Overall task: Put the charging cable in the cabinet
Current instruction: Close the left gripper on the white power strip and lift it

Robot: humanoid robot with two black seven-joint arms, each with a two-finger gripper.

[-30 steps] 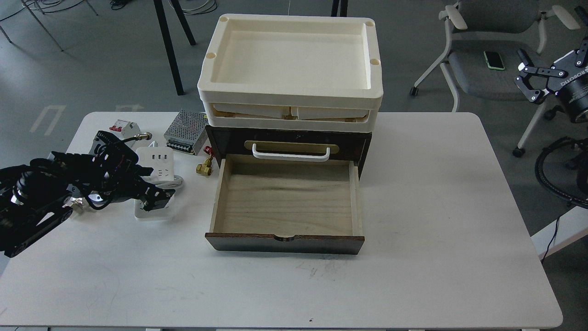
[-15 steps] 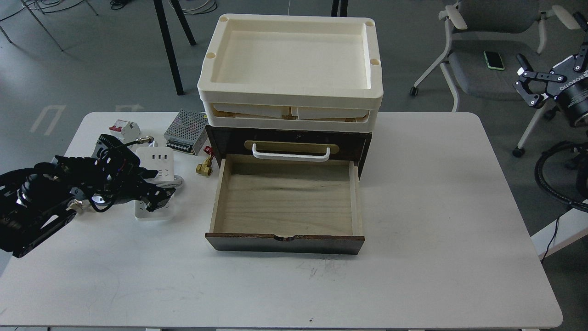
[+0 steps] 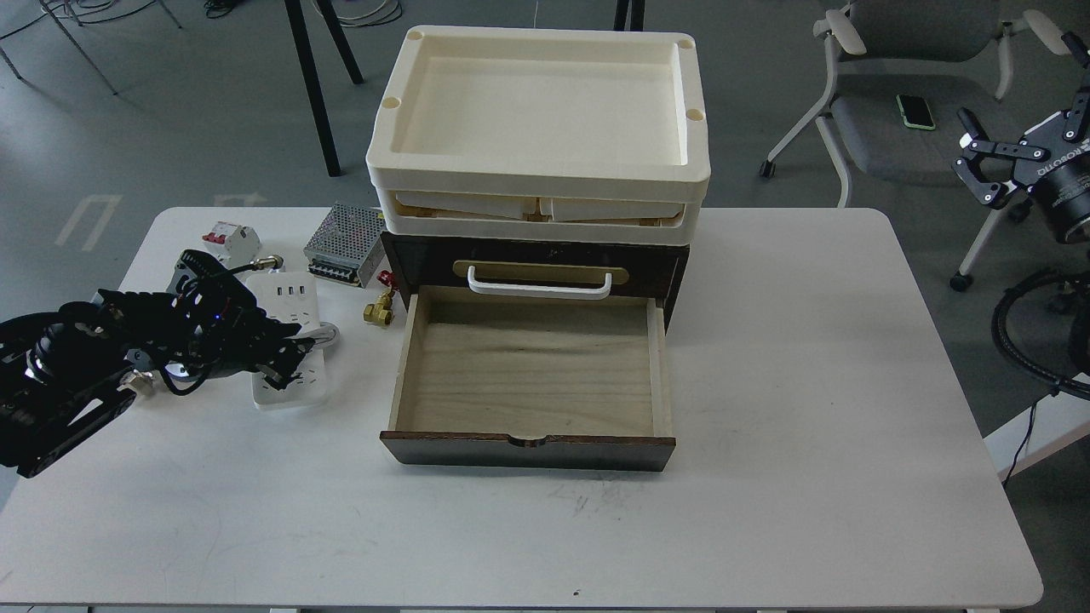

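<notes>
The charging cable (image 3: 289, 313) is a flat white power strip with a cord around its middle, lying on the table left of the cabinet. My left gripper (image 3: 286, 356) reaches in from the left, low over the strip's middle, its dark fingers closed in on the strip and cord. The cabinet (image 3: 532, 255) is a dark brown chest with a white handle (image 3: 539, 285). Its lower drawer (image 3: 528, 366) is pulled out and its pale wood inside is bare. My right gripper (image 3: 979, 162) hangs open and empty, high off the table's right side.
Cream plastic trays (image 3: 541, 111) are stacked on the cabinet. A silver perforated box (image 3: 345, 243), a white-and-red breaker (image 3: 230, 238) and a small brass fitting (image 3: 379, 311) lie behind and beside the strip. A chair with a phone (image 3: 915, 111) stands at the back right.
My left gripper's fingers have drawn closer together over the strip's middle, and the strip has turned slightly. My right gripper has drifted a little at the right edge.
</notes>
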